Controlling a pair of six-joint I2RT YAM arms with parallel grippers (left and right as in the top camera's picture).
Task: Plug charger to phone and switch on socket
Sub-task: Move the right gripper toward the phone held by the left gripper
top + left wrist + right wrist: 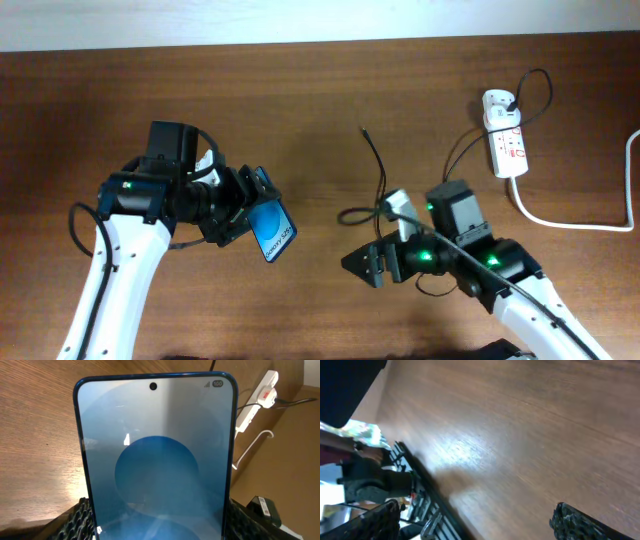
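Brown wooden table (pixel 320 80) spreads beneath both my arms. My left gripper (pixel 245 210) is clamped around the middle of the phone (pixel 272 230), its blue screen tilted. My right gripper (pixel 365 266) is spread wide and empty, well above the wood. The charger (pixel 378 165) lies loose mid-table beside my right arm. The socket (pixel 506 142) sits far right.

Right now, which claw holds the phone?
The left claw grips the blue-screened phone; the right claw hangs open and empty.
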